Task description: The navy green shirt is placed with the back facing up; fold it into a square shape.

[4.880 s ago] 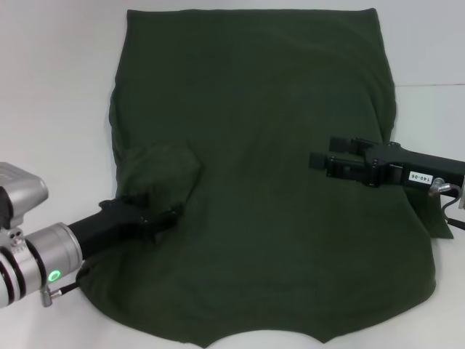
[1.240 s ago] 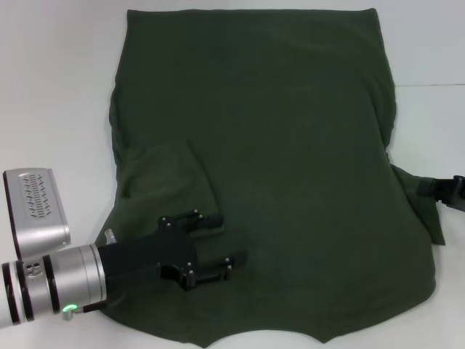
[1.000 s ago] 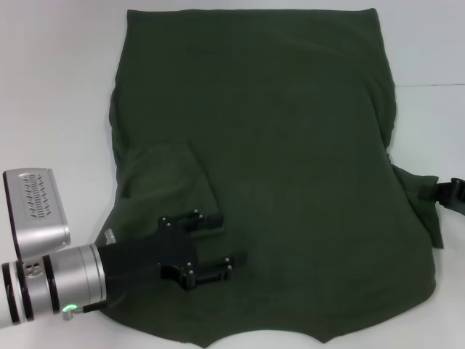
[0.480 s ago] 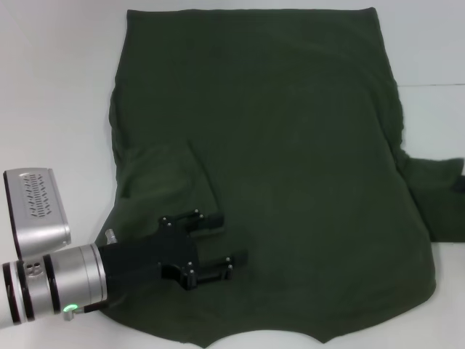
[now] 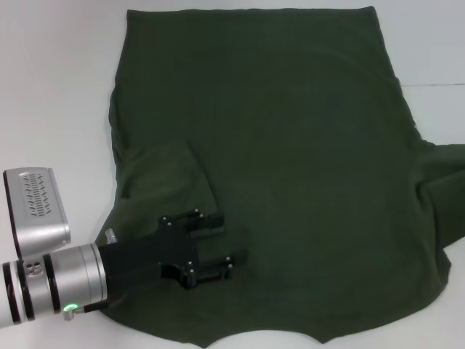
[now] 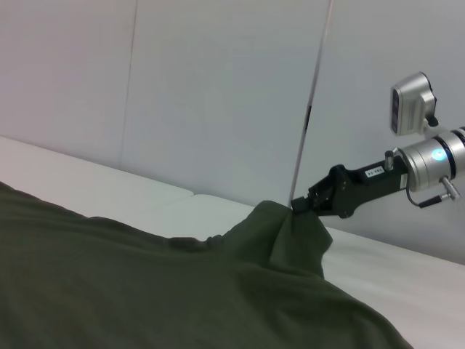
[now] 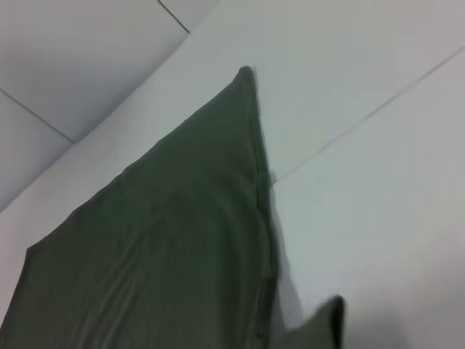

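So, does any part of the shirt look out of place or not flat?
Yes. The navy green shirt lies mostly flat, but its right sleeve is lifted into a peak, pinched by the right claw. The left sleeve is folded inward; the left claw hovers open beside it.

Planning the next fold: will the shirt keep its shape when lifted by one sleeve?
Probably not. The navy green shirt drapes limply where the right gripper pinches it. It looks light, likely sagging and dragging. The left gripper hovers open.
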Tool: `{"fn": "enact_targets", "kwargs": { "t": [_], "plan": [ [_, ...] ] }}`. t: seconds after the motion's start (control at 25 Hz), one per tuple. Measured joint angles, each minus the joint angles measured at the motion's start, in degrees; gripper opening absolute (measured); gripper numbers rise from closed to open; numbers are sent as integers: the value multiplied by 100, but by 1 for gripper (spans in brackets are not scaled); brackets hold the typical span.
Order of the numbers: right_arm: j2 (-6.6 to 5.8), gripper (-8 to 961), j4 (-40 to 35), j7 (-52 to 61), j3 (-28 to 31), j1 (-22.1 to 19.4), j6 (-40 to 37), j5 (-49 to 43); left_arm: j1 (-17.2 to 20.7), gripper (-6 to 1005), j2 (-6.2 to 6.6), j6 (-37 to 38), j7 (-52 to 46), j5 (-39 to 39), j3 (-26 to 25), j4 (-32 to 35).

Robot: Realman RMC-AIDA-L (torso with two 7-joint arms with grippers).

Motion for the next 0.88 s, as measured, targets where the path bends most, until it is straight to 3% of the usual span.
{"fn": "enact_targets", "kwargs": {
  "t": [0.28,0.88],
  "plan": [
    [-132,45,-9,-161,-37,131,14,-20,-4,766,0,0,-3,0,0,0],
    [-154,44,-9,-297,-360,481,-147,-31,-59,765,0,-40,-14,0,0,-43]
  ]
}}
